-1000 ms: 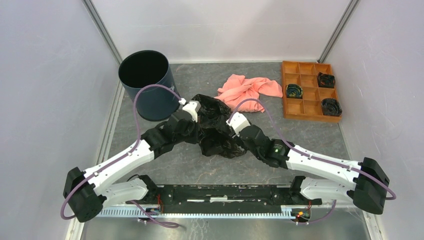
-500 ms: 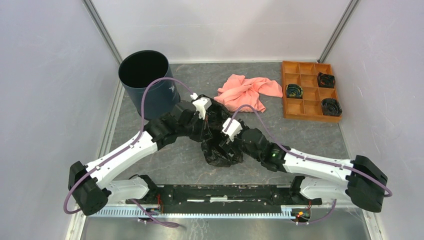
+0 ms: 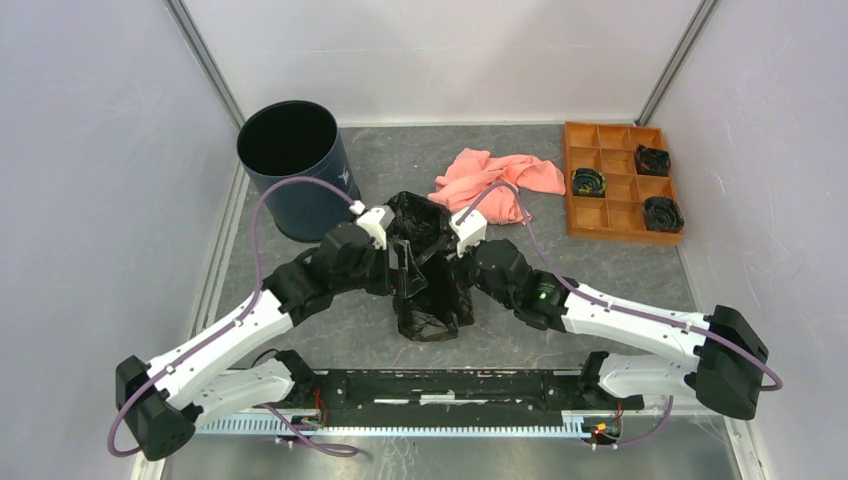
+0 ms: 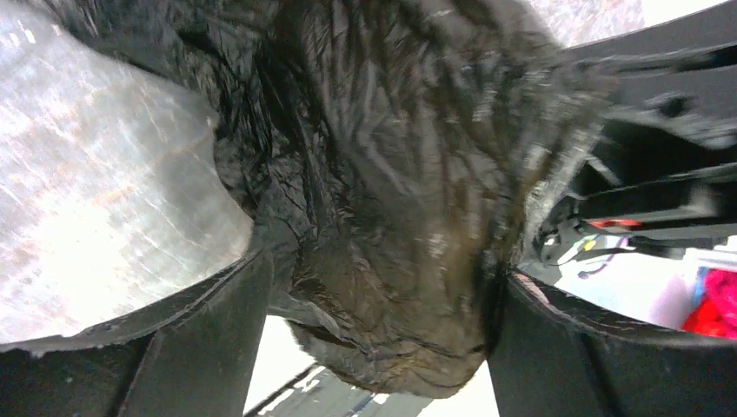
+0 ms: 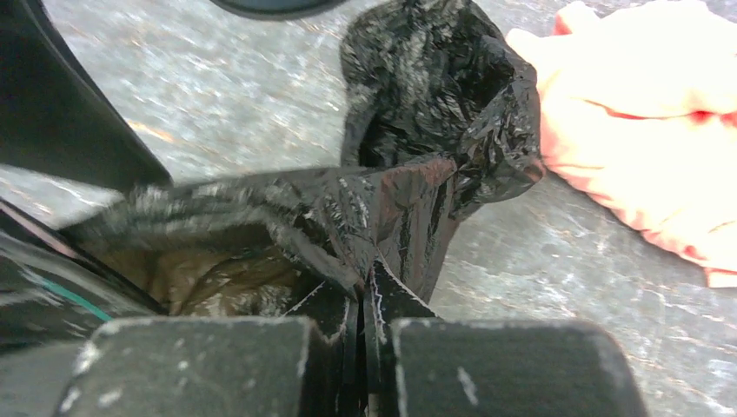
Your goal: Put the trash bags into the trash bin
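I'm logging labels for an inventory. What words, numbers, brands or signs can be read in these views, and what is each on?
No text can be read in any view.
The white mark on the trash bin: too small to read.
The trash bag, cloth and tray: no print visible.

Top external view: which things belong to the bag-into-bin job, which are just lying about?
Job: black trash bag, held by left pincer and right pincer; navy trash bin.
Lying about: salmon-pink cloth; orange compartment tray.
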`<state>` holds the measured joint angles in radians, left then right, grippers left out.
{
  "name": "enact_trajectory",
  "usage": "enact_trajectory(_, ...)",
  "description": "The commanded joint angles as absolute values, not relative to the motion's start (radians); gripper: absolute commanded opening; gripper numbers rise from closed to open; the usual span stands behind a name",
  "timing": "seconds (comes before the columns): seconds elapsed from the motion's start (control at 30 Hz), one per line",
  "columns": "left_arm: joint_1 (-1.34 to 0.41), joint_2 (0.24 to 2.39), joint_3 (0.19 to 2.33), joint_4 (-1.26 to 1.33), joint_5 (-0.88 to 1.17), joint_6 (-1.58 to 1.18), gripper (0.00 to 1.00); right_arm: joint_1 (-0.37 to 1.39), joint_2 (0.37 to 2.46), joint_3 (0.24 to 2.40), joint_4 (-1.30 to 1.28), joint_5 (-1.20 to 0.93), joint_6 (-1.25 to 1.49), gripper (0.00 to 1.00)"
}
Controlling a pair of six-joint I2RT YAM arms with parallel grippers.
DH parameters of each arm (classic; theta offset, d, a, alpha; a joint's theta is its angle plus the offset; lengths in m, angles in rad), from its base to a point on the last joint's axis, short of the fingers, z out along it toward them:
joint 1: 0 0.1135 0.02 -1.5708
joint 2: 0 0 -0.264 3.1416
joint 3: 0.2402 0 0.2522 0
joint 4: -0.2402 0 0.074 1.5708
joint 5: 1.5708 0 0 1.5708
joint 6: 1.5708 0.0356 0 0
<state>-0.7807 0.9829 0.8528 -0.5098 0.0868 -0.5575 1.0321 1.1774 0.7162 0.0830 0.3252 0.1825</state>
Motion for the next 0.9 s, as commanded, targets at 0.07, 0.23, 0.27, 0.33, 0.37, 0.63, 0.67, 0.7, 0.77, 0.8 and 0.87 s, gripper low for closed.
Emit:
enact_trajectory(0.07, -0.781, 0.844, 0.623, -0.249, 0.118, -0.903, 0.99, 0.996, 1.191, 0.85, -0.051, 0.229, 0.398, 0.0)
enact_trajectory(0.23, -0.784, 0.775, 0.476, -0.185, 0.095, -0.977, 1.0, 0.974, 1.198, 0.928, -0.08, 0.131, 0.413, 0.0)
enact_trajectory(0.27, -0.784, 0.771, 0.46, -0.181, 0.083, -0.979, 1.0, 0.972, 1.191, 0.941, -0.086, 0.122, 0.412, 0.0)
enact_trajectory(0.33, -0.783, 0.768, 0.446, -0.199, 0.033, -0.974, 1.0, 0.97, 1.167, 0.971, -0.112, 0.12, 0.408, 0.0)
enact_trajectory(0.37, -0.783, 0.769, 0.447, -0.211, 0.01, -0.973, 1.0, 0.971, 1.158, 0.986, -0.129, 0.122, 0.402, 0.0)
enact_trajectory(0.63, -0.781, 0.668, 0.481, -0.192, 0.007, -0.906, 1.0, 0.936, 1.156, 1.114, -0.246, 0.146, 0.329, 0.0)
enact_trajectory(0.67, -0.781, 0.666, 0.514, -0.243, -0.038, -0.868, 1.0, 0.933, 1.161, 1.133, -0.255, 0.136, 0.325, 0.0)
enact_trajectory(0.7, -0.781, 0.677, 0.558, -0.283, -0.077, -0.838, 0.96, 0.931, 1.166, 1.151, -0.26, 0.129, 0.32, 0.0)
enact_trajectory(0.77, -0.779, 0.732, 0.655, -0.359, -0.152, -0.772, 0.84, 0.929, 1.168, 1.176, -0.276, 0.122, 0.306, 0.0)
enact_trajectory(0.8, -0.777, 0.772, 0.711, -0.395, -0.185, -0.728, 0.75, 0.929, 1.165, 1.185, -0.292, 0.133, 0.294, 0.0)
enact_trajectory(0.87, -0.767, 0.864, 0.836, -0.485, -0.291, -0.626, 0.61, 0.929, 1.156, 1.197, -0.34, 0.178, 0.254, 0.0)
